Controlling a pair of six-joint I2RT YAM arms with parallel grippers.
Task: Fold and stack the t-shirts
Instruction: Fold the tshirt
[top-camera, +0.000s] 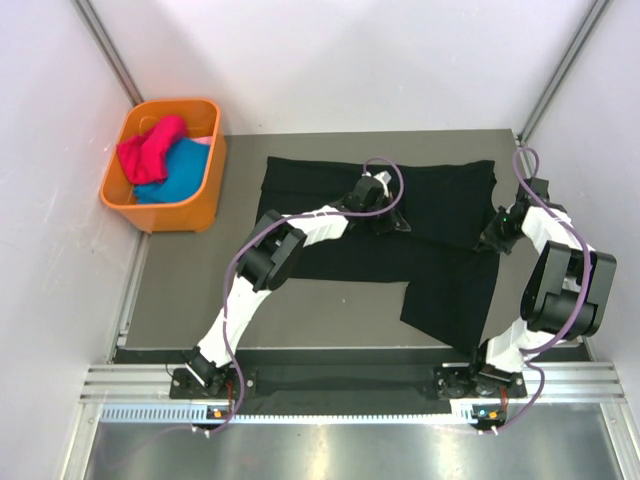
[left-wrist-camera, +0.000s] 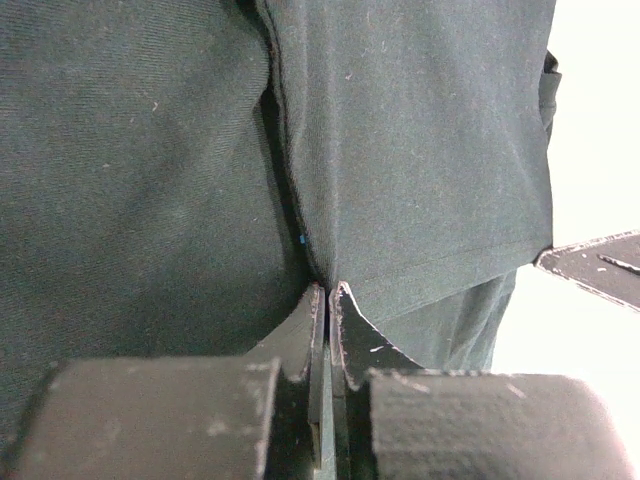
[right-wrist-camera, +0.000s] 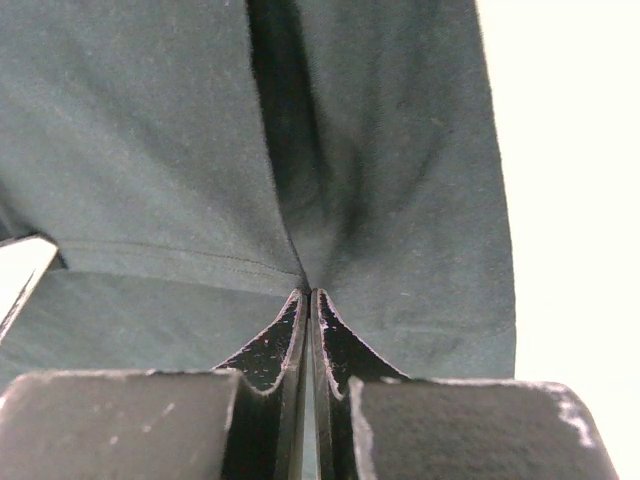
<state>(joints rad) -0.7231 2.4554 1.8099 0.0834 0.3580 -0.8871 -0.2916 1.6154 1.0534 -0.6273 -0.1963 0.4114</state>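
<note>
Together, both arms (top-camera: 300, 235) (top-camera: 555, 270) reach forward, jaws pinching the black t-shirt (top-camera: 450, 285).

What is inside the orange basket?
A pink shirt lies over a blue shirt in the basket; a pale pink cloth also shows beside the blue one.

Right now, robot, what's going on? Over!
Left gripper and right gripper both shut on the black shirt. Shirt lies rumpled on table. Other shirts in basket. Nothing seen in the way.

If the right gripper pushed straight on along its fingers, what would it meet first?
The black t-shirt: the right gripper is shut with that cloth puckered at its tips, so the shirt lies directly ahead. What is beneath cannot be judged.
</note>
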